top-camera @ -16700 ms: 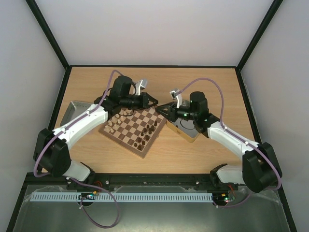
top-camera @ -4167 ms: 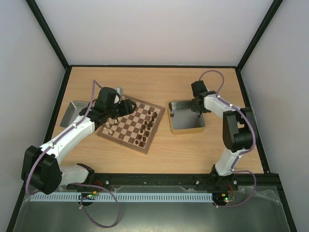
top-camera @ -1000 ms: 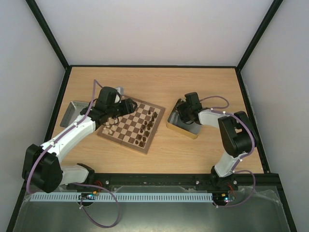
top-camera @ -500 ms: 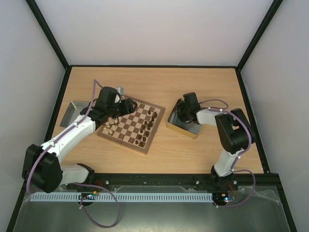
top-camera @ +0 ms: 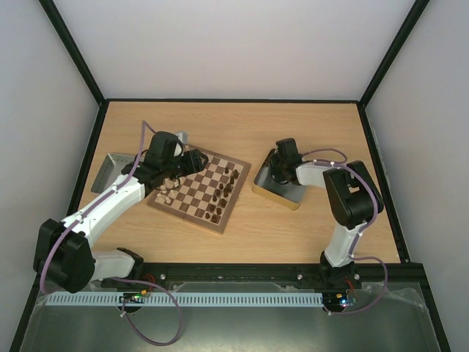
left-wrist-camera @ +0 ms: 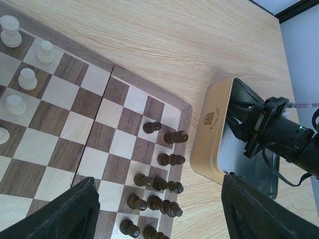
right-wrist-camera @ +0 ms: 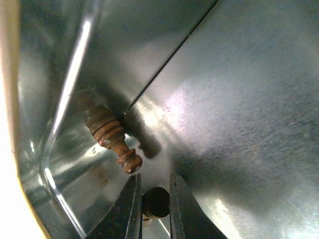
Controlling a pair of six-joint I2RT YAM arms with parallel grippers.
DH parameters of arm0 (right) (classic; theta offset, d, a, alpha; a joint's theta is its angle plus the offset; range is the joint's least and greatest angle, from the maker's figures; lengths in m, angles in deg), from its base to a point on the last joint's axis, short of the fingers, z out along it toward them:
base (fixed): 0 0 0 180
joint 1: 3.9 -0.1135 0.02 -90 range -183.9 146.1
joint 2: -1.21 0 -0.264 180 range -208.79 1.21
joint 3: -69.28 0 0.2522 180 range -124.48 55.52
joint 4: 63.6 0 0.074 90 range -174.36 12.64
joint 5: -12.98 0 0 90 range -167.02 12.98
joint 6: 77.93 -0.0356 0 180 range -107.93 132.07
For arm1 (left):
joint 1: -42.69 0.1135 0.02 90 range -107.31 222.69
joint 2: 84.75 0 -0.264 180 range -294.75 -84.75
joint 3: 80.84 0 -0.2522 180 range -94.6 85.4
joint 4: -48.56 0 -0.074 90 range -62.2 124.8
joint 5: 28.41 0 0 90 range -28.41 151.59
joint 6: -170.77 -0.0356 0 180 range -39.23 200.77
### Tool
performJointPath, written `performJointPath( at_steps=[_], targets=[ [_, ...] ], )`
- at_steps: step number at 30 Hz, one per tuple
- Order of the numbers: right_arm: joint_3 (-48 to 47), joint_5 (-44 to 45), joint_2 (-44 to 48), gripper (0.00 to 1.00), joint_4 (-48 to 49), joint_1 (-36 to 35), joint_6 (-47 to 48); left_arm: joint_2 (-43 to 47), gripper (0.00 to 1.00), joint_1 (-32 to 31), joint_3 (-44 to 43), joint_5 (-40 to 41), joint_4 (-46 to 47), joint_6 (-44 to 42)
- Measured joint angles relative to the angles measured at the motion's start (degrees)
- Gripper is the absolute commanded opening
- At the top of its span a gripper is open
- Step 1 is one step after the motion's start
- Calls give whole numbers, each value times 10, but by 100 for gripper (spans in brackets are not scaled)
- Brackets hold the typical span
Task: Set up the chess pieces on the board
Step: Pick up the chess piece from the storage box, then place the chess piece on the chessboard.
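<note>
While the left gripper [top-camera: 192,161] hangs over the board's [top-camera: 193,193] far-left corner, the right gripper [top-camera: 277,173] reaches into the tin [top-camera: 277,199]. From the left wrist, its fingers [left-wrist-camera: 65,209] stand wide apart and hold nothing; cream pieces [left-wrist-camera: 27,79] and dark pieces [left-wrist-camera: 159,184] stand on the board below. From the right wrist, the jaws pinch a small piece [right-wrist-camera: 156,201] at the tin floor; a lying piece [right-wrist-camera: 110,134] rests in the corner.
</note>
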Motion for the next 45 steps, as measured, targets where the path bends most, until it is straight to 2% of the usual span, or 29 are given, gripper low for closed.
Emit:
performJointPath(
  at_steps=[6, 16, 24, 27, 31, 35, 41, 45],
  targets=[
    [8, 19, 23, 3, -24, 0, 48, 0, 69, -2, 0, -1, 0, 0],
    [24, 11, 164, 3, -71, 0, 216, 3, 71, -19, 16, -72, 54, 25],
    [40, -114, 240, 3, -68, -5, 290, -16, 75, -61, 35, -153, 169, 104],
    [49, -168, 255, 3, -54, -16, 286, -37, 78, -76, 37, -170, 224, 135],
    [70, -227, 278, 3, -16, -29, 253, -63, 78, -96, 45, -178, 296, 178],
    [76, -269, 288, 4, 16, -42, 221, -83, 69, -105, 51, -178, 351, 212],
    [83, -311, 299, 4, 52, -57, 186, -99, 44, -106, 56, -170, 404, 248],
    [88, -329, 303, 4, 64, -61, 173, -109, 35, -106, 57, -167, 424, 258]
  ],
)
